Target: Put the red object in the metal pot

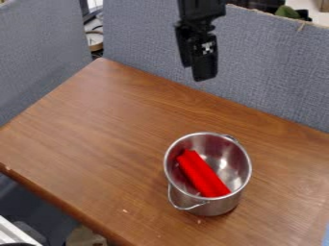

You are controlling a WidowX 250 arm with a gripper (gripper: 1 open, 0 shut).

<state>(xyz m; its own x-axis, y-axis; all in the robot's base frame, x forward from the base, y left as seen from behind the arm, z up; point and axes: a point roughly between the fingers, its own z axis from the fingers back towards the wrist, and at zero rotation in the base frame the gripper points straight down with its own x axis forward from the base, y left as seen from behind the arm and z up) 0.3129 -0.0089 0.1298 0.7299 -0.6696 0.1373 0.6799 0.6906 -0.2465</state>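
Note:
The red object (201,174), a bright red elongated block, lies slanted inside the metal pot (238,159). That shiny round steel pot stands on the wooden table near its front right, a thin wire handle at its lower rim. My gripper (202,69) hangs high above the table's back edge, well up and behind the pot. Its dark fingers point down, nothing is between them, and the jaws are open.
The brown wooden table (103,125) runs diagonally, with its front edge at lower left. Grey partition panels (276,67) stand behind it. Clutter shows past the panels at top left.

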